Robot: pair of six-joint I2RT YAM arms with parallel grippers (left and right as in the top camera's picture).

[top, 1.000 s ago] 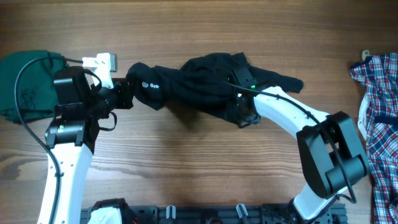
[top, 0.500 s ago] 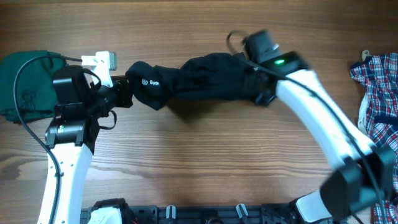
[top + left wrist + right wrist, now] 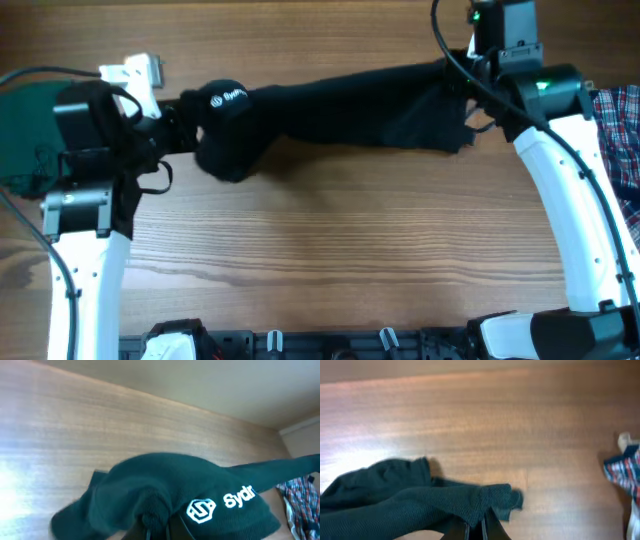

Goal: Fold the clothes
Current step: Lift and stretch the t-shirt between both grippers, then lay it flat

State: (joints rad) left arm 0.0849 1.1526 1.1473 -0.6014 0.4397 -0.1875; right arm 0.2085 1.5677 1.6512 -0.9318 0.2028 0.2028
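Over one table (image 3: 330, 240), one black shirt (image 3: 340, 100) stretched out, left gripper (image 3: 155, 527) and right gripper (image 3: 481, 527) both clamped on it.

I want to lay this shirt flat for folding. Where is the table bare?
Bare: the broad table stretch between the left arm and right arm, nearer than the stretched black shirt; also a narrow strip beyond the shirt. Crowded: the left end, by the green garment, and the right edge, by the plaid shirt.
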